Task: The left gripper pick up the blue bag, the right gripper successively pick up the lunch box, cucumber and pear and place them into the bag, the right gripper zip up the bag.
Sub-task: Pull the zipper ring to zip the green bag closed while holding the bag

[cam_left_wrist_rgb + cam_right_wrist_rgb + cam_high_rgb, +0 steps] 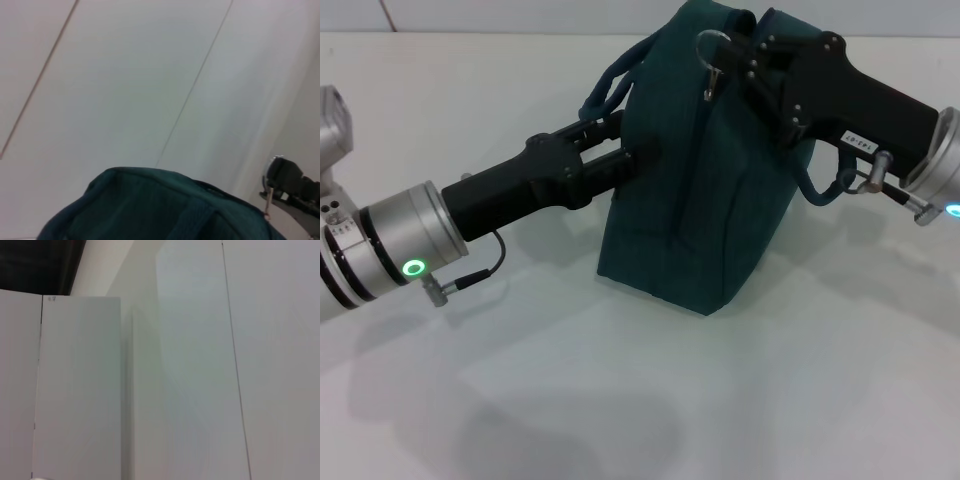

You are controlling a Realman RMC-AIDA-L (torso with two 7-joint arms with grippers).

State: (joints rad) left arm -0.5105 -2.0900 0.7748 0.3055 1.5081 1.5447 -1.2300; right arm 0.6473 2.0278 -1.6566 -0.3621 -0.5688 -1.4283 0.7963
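The blue bag stands upright on the white table. My left gripper reaches in from the left and is open at the bag's side, just below its carrying handle. At the top of the bag, my right gripper comes in from the right and is shut on the metal zipper pull. The left wrist view shows the bag's top, with the right gripper and the dangling pull beyond it. The lunch box, cucumber and pear are out of view.
A second bag handle loops out beneath the right arm. The white table surface stretches in front of the bag and on both sides. The right wrist view shows only white wall panels.
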